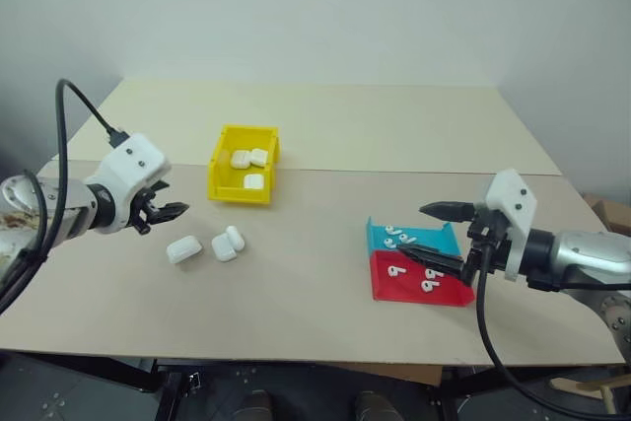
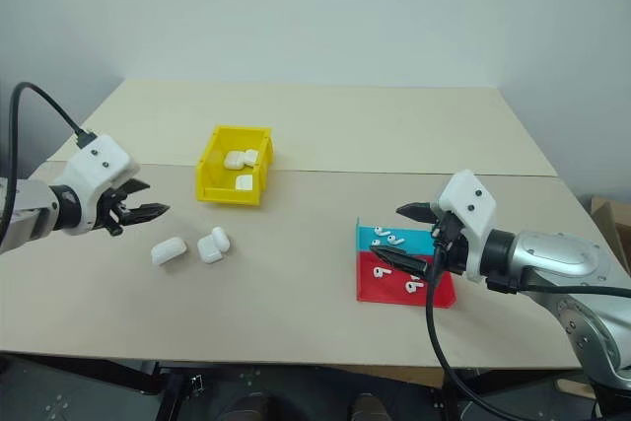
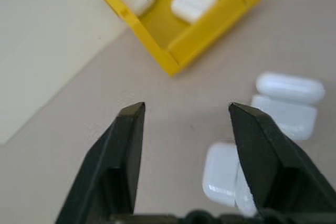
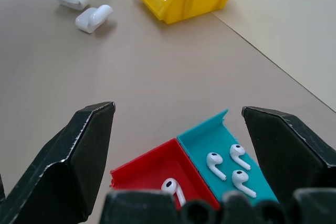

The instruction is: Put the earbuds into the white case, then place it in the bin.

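Hovering open left gripper (image 1: 170, 212) near white case (image 1: 183, 249), apparently empty.

Bin (image 1: 228, 184): upper middle of the frame, left of centre, on the table (image 1: 325, 293)
In the bin: three cases (image 1: 249, 167), two at the back, one nearer the front
Loose cases (image 1: 184, 249): left of centre, below the bin, one closed and just right of it one with its lid up (image 1: 228, 243)
Tray (image 1: 418, 287): right of centre, well apart from the bin, two compartments one behind the other
Earbuds (image 1: 401, 237): some in each compartment of the tray
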Robot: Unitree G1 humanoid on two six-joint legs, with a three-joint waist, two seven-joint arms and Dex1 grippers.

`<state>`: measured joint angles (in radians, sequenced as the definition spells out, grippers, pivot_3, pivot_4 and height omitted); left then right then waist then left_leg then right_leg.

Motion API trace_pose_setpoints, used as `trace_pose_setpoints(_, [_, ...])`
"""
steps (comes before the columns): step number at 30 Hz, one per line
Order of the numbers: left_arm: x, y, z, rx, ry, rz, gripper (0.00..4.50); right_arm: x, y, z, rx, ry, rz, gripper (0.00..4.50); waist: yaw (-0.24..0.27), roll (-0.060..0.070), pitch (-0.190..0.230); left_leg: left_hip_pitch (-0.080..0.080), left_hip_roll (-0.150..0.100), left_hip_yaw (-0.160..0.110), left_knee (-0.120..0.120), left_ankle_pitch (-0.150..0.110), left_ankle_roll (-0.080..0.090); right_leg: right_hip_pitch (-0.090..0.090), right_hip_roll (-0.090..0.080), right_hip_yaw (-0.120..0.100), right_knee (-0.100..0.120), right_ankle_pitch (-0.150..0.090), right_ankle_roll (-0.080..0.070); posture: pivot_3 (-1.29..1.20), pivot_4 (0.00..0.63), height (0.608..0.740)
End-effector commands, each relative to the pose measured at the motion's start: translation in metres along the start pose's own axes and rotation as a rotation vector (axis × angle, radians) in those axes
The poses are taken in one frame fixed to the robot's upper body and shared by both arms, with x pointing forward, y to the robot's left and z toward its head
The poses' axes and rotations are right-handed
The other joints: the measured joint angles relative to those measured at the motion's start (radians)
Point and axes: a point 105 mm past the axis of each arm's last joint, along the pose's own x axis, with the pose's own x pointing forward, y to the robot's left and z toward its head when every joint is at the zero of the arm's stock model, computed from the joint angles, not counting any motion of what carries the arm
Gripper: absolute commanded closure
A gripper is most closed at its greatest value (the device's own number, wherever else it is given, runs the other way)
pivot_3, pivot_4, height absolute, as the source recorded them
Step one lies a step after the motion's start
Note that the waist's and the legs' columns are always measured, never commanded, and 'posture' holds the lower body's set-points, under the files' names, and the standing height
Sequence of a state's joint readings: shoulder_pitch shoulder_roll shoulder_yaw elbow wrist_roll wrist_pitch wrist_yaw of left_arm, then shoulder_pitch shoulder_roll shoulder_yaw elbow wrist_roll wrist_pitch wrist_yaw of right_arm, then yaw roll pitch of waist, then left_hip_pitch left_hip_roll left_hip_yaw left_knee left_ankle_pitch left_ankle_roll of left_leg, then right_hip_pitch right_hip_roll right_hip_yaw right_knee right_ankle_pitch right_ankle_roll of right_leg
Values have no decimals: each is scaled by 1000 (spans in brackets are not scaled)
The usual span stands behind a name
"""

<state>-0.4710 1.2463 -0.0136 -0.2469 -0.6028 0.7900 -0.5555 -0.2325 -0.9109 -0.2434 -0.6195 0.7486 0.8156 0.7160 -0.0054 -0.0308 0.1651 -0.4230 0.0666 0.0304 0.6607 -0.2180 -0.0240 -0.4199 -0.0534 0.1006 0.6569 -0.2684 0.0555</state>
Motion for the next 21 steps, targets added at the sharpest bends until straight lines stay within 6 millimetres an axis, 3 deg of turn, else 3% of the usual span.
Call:
trace_pose_setpoints(1, [-4, 14, 17, -23, -113, 77, 716, -1, 1, 12, -52, -46, -18, 0, 0, 0, 0, -1, 0, 0, 0, 0, 0, 0, 0, 0, 0, 0, 0, 0, 150, 740])
trace_pose_setpoints(4, [-1, 16, 29, -127, -264, 94, 55, 1, 2, 14, -50, -61, -26, 0, -1, 0, 0, 0, 0, 0, 0, 0, 0, 0, 0, 0, 0, 0, 0, 0, 150, 740])
trace_pose_setpoints(10, [6, 24, 34, -327, -411, 87, 55, 4, 3, 17, -41, -94, -48, 0, -6, 0, 0, 0, 0, -1, 0, 0, 0, 0, 0, -1, 1, 0, 0, 0, 150, 740])
trace_pose_setpoints(14, [14, 30, 32, -355, -451, 113, 55, 7, 5, 17, -29, -110, -51, 0, -8, 0, -1, 0, 0, -2, 0, 0, 0, 0, 0, -1, 1, 0, 0, 0, 150, 740])
trace_pose_setpoints(18, [26, 29, 10, -361, -368, 59, 55, 10, 7, 20, -23, -133, -61, 0, -12, 0, -1, 0, 0, -2, 0, 0, 0, 0, 0, -1, 2, 0, 0, 0, 150, 740])
trace_pose_setpoints(21, [28, 23, -8, -343, -349, 6, 659, 12, 9, 21, -18, -147, -69, 0, -12, 0, -1, 0, 0, -2, 0, 0, 0, 0, 0, -1, 2, 0, 0, 0, 150, 740])
